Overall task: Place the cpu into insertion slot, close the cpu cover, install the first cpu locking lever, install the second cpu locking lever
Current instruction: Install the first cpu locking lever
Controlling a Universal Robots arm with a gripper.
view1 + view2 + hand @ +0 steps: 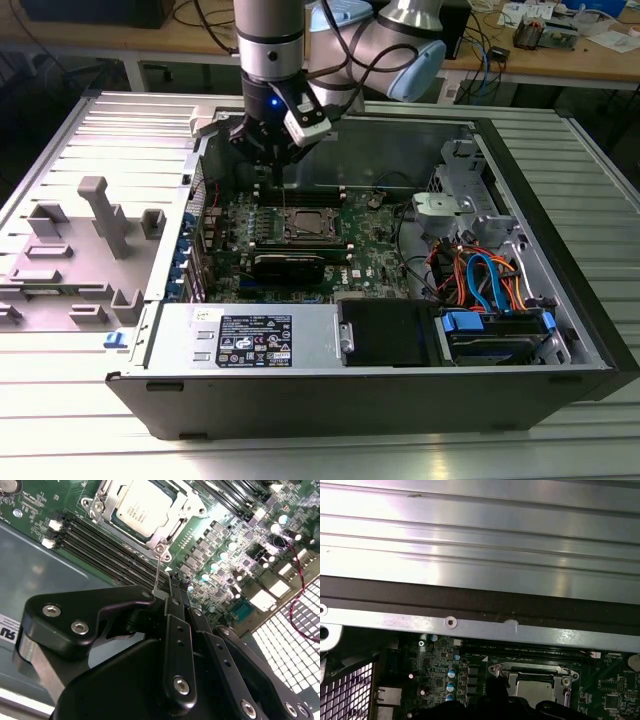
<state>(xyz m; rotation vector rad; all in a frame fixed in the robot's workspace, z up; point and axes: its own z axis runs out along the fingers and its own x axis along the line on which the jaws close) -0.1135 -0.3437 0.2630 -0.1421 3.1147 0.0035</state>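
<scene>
Because the cpu (145, 505) lies flat in the insertion slot (305, 224) with the cpu cover (186, 502) folded down over its edges, the action's at the socket's corner: a thin locking lever (157, 570) stands up there, and the pincer (172, 584) looks closed on its tip, pinching it, I'd judge, so it can be steered. All this sits deep inside the open computer case (560, 250) on the ribbed worktop (60, 430).
</scene>
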